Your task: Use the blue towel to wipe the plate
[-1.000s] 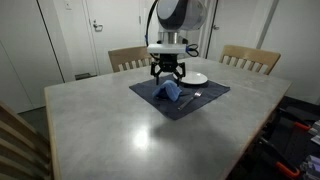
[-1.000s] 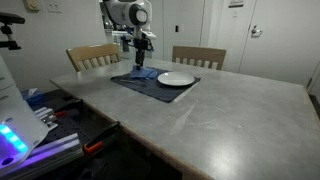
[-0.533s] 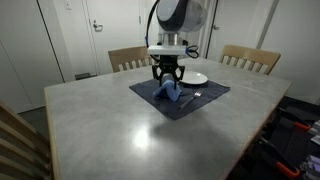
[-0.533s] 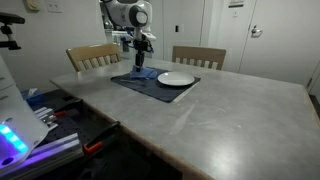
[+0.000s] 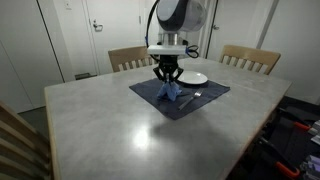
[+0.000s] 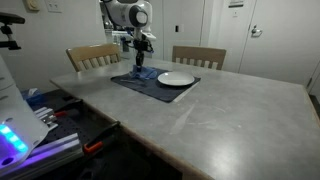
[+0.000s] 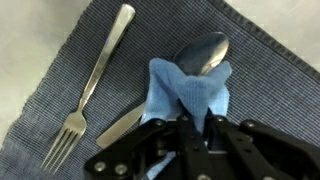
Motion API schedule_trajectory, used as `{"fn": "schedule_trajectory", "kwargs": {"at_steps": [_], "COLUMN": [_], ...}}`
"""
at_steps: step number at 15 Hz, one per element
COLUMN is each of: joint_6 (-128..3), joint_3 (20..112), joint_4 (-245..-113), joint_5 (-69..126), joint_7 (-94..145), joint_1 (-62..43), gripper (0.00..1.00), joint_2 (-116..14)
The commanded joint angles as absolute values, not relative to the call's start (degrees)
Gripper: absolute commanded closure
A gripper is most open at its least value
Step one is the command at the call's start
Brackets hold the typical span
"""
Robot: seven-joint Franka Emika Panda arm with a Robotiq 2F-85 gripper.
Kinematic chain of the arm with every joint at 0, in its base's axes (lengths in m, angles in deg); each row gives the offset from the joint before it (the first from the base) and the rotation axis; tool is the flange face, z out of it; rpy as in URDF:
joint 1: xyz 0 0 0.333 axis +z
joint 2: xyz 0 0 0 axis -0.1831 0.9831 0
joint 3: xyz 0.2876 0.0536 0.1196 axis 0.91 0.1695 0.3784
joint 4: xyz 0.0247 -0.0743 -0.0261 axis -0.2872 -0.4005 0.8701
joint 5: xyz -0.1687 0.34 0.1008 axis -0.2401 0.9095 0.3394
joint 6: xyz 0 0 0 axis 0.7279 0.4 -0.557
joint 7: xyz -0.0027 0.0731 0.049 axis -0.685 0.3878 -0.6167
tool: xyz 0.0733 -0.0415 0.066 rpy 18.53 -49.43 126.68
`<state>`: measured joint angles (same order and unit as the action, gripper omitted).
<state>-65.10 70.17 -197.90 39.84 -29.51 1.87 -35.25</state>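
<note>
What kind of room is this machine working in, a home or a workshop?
Most likely a dining area, though it could be one staged in a lab or office. A large grey table has wooden chairs drawn up to it and carries a place setting: a dark placemat, a white plate and a fork.

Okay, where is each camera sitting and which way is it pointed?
An exterior view: across the table, facing the arm head-on; its gripper pinches the blue towel.
An exterior view: beyond a table corner, looking diagonally at the plate; the arm's base stands at the near left.
Wrist view: straight down on the placemat, fork and spoon; the gripper enters from below.
Shared: all three show the blue towel gripped on the placemat.
</note>
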Motion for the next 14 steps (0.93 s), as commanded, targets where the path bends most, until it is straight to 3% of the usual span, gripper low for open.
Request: {"fn": "schedule_trajectory", "kwargs": {"at_steps": [1, 14], "joint_6": [-64.82, -64.07], "joint_3": [70.26, 66.74], "joint_4": [-197.51, -193.06], "joint_5": [40.59, 40.16], "joint_7": [-29.25, -37.56], "joint_1": [1.15, -0.20], "gripper": [1.00, 0.98], "joint_2": [-35.55, -36.27]}}
